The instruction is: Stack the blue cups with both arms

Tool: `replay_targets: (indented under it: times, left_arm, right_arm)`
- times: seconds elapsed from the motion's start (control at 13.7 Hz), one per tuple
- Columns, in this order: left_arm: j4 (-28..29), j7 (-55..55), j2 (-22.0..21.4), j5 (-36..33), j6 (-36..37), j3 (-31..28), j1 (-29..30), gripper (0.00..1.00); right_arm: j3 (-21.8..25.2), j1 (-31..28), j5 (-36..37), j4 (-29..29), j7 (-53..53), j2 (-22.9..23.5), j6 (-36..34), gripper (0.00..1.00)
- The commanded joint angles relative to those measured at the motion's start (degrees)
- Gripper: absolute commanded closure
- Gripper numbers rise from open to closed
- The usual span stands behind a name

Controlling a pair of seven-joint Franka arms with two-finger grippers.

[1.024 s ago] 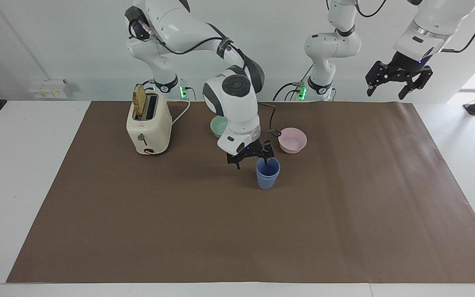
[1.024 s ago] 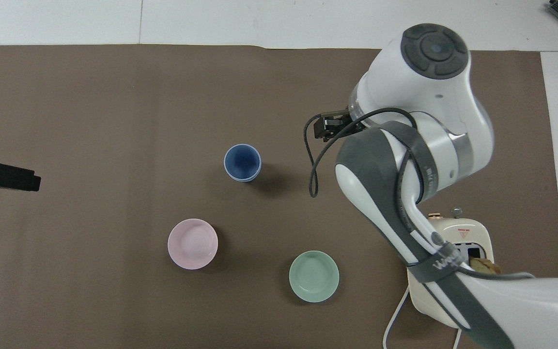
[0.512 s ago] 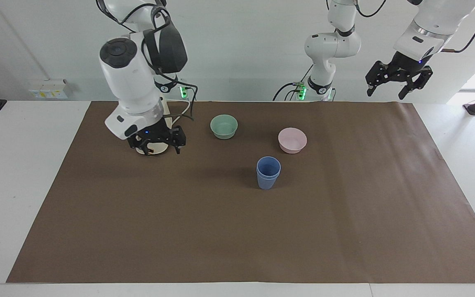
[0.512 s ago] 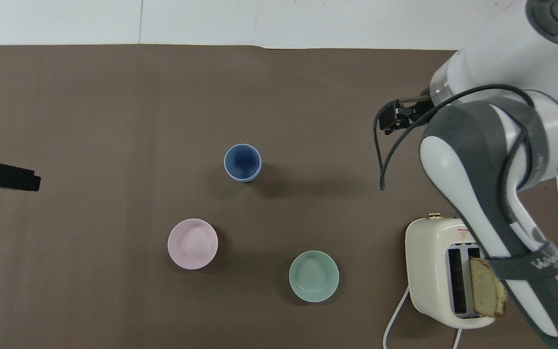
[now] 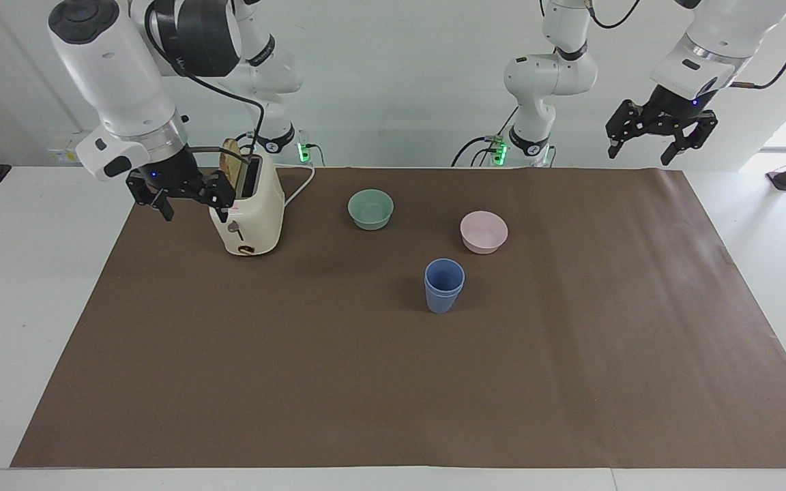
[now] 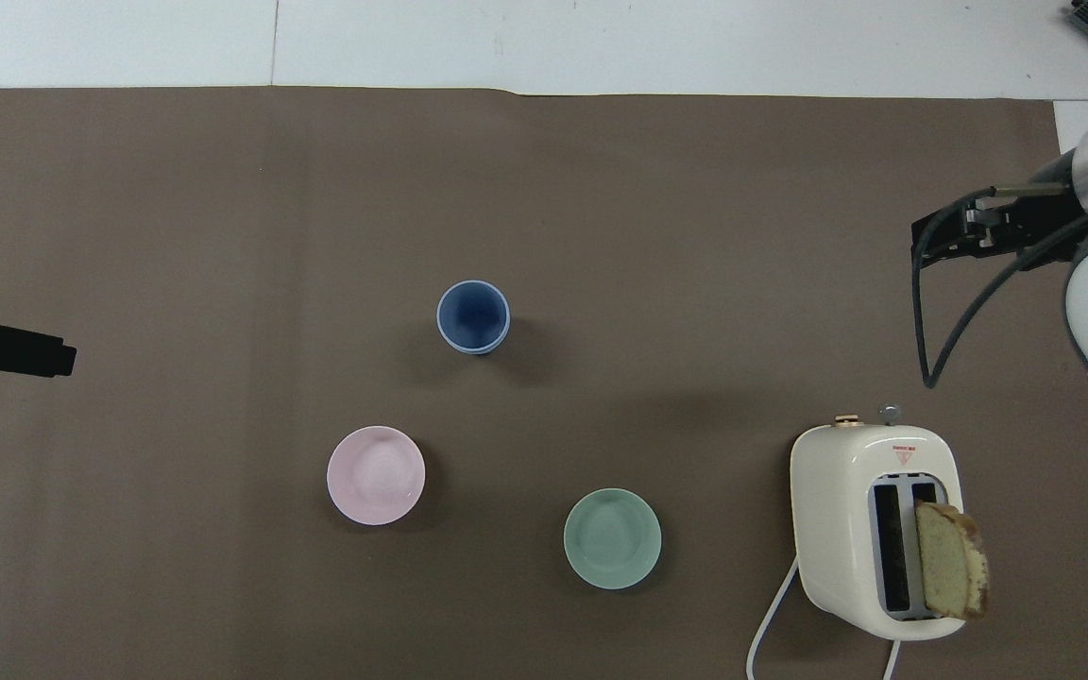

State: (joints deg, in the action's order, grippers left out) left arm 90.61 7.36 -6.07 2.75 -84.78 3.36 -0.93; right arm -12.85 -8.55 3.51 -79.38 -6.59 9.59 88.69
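Your blue cups sit nested on the desk; both hands, right hand and left hand, hang released and empty, so just park them.

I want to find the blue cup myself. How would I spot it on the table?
Look at the brown mat. Near its middle stand the blue cups, one nested inside the other, farther from the robots than the pink bowl and green bowl. They are taller than both bowls, and the only blue thing there.

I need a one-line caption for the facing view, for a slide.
Stacked blue cups stand near pink bowl; right gripper open beside toaster, left gripper open, raised.
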Motion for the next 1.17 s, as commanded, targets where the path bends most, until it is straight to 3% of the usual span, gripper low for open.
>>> replay_targets:
  times: [0.0,0.22,1.1]
  left_arm:
    - [1.2,0.4,-1.0,0.6,-0.2,0.2,0.9,0.00]
    - [1.3,-3.8,-1.0,0.6,-0.6,0.2,0.9,0.00]
    - [1.8,-3.3,-1.2,0.6,-0.2,0.2,0.6,0.00]
  right_arm:
    - [-0.6,-0.9,-0.4,-0.7,1.1,-2.6,-1.9,0.00]
    - [-0.3,-1.1,-1.1,-0.7,1.2,-3.7,-1.7,0.00]
    - [-0.4,-1.1,-2.2,-0.8,1.2,-4.5,-0.9,0.00]
